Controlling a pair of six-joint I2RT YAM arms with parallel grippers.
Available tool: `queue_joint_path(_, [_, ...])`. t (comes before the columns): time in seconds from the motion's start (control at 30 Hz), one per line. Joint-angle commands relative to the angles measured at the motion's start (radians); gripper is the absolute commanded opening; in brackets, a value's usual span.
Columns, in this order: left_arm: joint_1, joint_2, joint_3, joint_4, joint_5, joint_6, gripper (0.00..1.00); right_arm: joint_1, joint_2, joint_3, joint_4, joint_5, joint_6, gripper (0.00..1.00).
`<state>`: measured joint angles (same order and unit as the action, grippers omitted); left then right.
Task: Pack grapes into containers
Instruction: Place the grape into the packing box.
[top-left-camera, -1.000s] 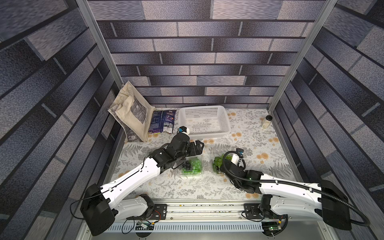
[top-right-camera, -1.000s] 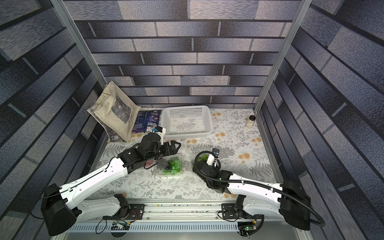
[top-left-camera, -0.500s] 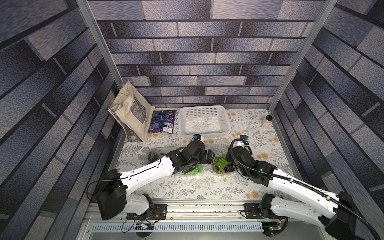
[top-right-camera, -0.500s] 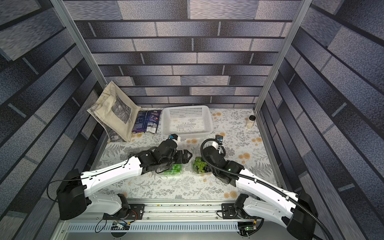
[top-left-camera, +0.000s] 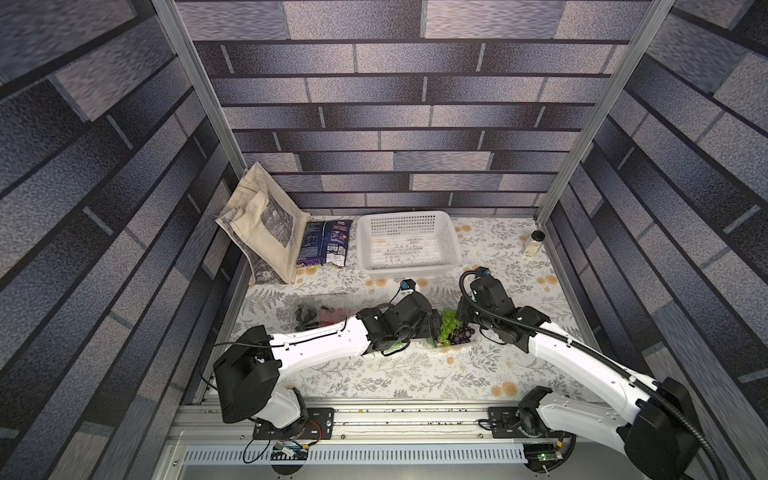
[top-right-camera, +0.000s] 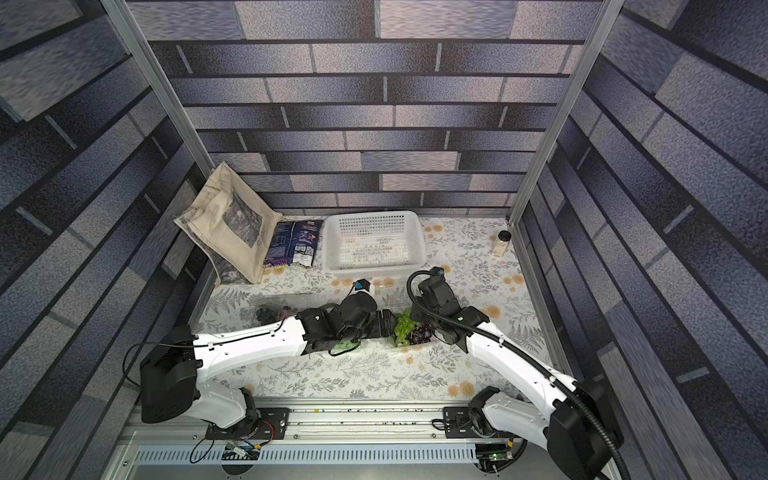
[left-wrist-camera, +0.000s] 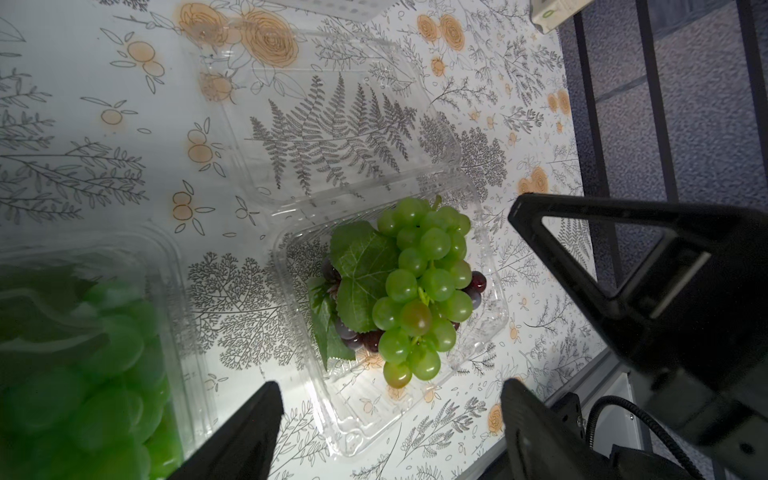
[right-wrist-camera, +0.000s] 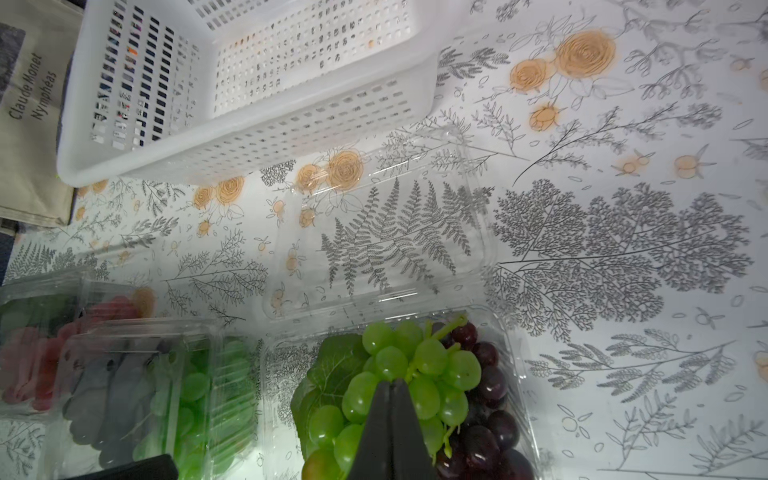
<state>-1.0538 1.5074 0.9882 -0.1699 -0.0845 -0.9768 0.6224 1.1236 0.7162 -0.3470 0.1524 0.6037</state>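
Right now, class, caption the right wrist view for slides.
Shut right gripper over green grapes in an open clear punnet.

Left arm (top-left-camera: 320, 345) and right arm (top-left-camera: 582, 361) — white shells, black joints; thin black cables; ribbed black hose (top-left-camera: 511, 323); blue wrist caps (top-left-camera: 407, 285).

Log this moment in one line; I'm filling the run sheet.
left gripper: open, facing punnet | right gripper: shut, tips at green grapes | punnet: green grapes over dark grapes, lid open
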Motion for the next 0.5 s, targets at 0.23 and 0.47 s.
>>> queue_joint_path(0.23, [-0.005,0.069,-0.048,0.030,-0.166,-0.179,0.85,-0.012,0.059,-0.062,0.122,-0.158,-0.009,0.00])
queue_joint_path(0.47, [0.007,0.065,-0.074,0.010,-0.200,-0.197,0.85,-0.012,0.014,-0.148,0.152,-0.155,0.056,0.00])
